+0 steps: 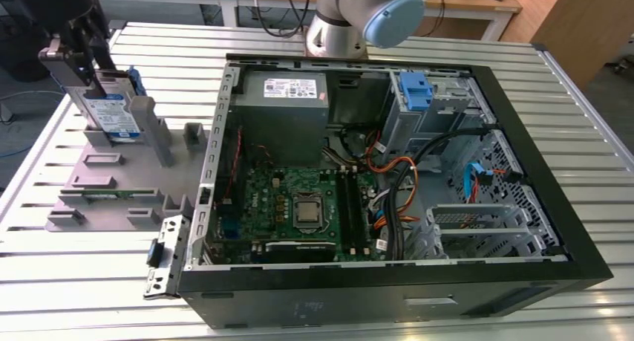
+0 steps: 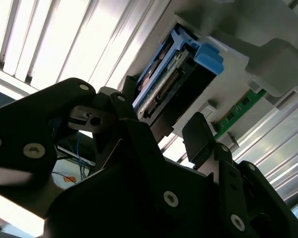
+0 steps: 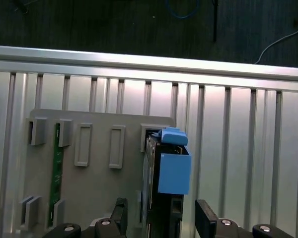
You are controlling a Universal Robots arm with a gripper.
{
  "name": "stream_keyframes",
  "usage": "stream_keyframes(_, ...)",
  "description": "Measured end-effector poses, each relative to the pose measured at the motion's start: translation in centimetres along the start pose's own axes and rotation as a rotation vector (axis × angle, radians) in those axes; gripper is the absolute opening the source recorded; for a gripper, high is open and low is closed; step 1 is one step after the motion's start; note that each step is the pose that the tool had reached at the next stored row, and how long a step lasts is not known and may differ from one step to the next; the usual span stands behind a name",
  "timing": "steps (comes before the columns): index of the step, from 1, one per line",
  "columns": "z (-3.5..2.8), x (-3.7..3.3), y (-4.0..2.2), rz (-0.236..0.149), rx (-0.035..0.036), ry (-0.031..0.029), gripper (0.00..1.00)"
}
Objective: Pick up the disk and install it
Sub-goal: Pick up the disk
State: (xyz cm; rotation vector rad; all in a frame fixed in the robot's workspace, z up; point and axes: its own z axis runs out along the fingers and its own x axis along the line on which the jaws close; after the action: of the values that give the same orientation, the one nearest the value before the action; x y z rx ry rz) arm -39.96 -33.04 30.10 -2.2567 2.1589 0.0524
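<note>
Flat silver-grey disk [image 1: 111, 114] with blue plastic rails stood upright in a grey stand [image 1: 139, 174].
The black gripper [image 3: 162, 208] had its fingers wide, one each side.

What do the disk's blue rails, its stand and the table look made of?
The disk carries rails of matte blue, moulded-looking plastic. The stand is plain matte grey, probably plastic. The table is bright ribbed metal, likely aluminium, reflecting light.

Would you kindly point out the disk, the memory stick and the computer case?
disk [image 1: 107, 115], exterior view, its white-and-blue label.
memory stick [image 3: 56, 173], first wrist view, its green edge.
computer case [image 1: 396, 296], exterior view, its black outer wall.
</note>
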Motion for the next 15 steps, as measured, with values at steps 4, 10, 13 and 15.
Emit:
stream_keyframes(4,0.01,0.0,-0.01,0.01,0.0002,0.0,0.65)
stream_keyframes(10,0.02,0.0,-0.04,0.011,-0.0195,-0.0008,0.65)
stream_keyframes(13,0.01,0.01,-0.04,0.011,-0.0197,-0.0008,0.65)
stream_keyframes(15,-0.03,0.0,-0.04,0.011,-0.0196,-0.0008,0.65)
